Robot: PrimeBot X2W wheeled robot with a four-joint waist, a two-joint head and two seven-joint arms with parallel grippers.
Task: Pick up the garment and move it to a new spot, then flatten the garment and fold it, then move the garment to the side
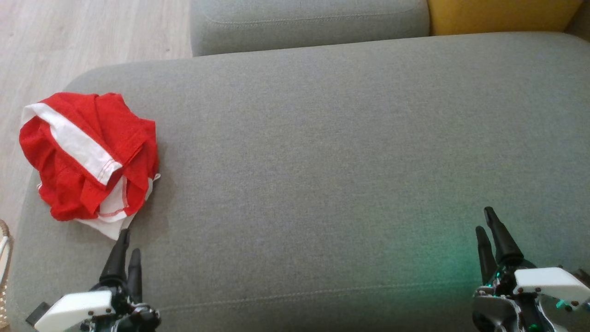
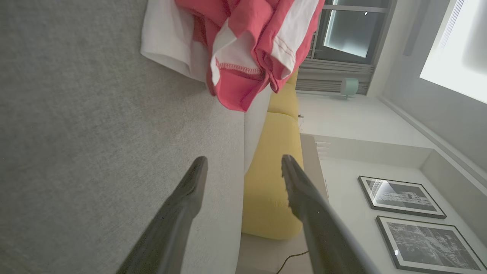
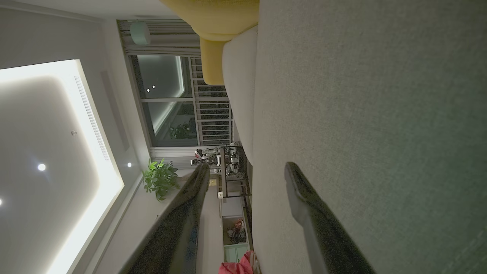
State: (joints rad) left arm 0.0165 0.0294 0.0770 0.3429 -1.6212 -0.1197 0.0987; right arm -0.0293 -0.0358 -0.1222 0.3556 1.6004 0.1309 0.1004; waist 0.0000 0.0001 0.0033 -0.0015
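Red and white, the crumpled garment [image 1: 87,157] lies in a loose heap at the left edge of the grey fabric sofa seat [image 1: 322,161], towards its far left corner, with a white band across the top and white hems showing along the near side. Part of the heap reaches over the seat's left edge above the pale wooden floor [image 1: 69,37].

The left gripper [image 1: 130,243] hangs over the near left corner of the seat, its fingers pointing at the garment's near hem. The tips are just beside the white cloth. In the left wrist view the two dark fingers stand well apart with nothing between them, and the garment sits ahead of the tips, apart from them.

The right gripper [image 1: 483,220] hangs over the near right corner of the seat, well apart from the garment. In the right wrist view its fingers are spread wide and hold nothing, with bare grey fabric beside them.

A second grey cushion [image 1: 309,23] lies beyond the seat's far edge, and a yellow cushion [image 1: 502,16] sits just beside it towards the far right corner
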